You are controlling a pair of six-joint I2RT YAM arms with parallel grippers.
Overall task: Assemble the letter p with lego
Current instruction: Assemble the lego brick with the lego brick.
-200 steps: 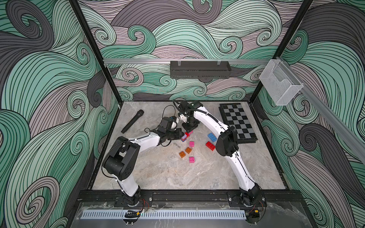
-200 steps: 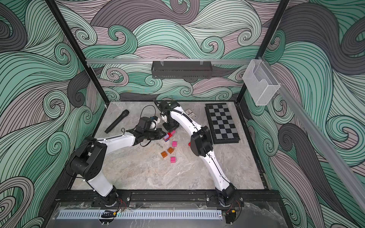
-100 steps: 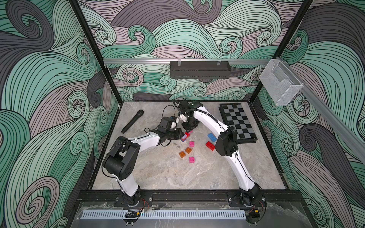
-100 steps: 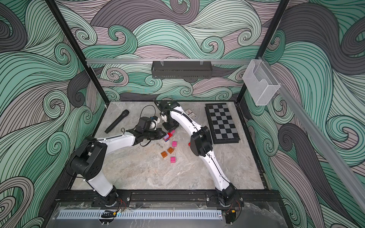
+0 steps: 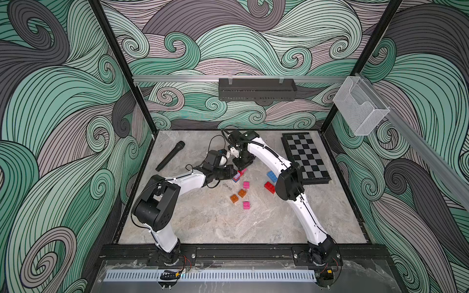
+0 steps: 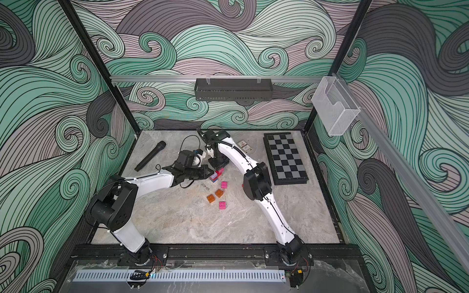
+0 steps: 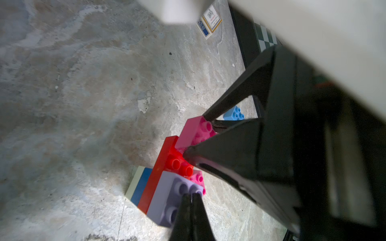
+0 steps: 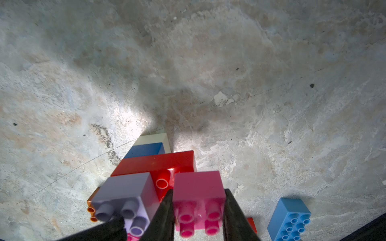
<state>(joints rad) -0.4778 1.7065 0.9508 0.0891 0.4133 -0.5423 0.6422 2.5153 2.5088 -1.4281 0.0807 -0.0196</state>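
A small lego stack (image 5: 237, 176) stands mid-table: white (image 8: 154, 137), blue (image 8: 144, 150) and a red oblong brick (image 8: 154, 162), with a lilac brick (image 8: 125, 187) on top. My right gripper (image 8: 198, 193) comes down from above, shut on a pink square brick (image 8: 198, 183) that is still just over the red brick beside the lilac one. My left gripper (image 7: 190, 196) is shut with nothing in it, its tips resting on the lilac brick's (image 7: 167, 194) studs. Loose lego lies nearby: two pink (image 5: 246, 184), two orange (image 5: 241, 193), a light blue (image 5: 272, 175) and a red one (image 5: 269, 187).
A chessboard (image 5: 305, 157) lies at the back right. A black microphone (image 5: 170, 155) lies at the back left. A boxed card deck (image 6: 244, 146) sits behind the right arm. A black shelf (image 5: 256, 89) and a mesh basket (image 5: 360, 111) hang on the walls.
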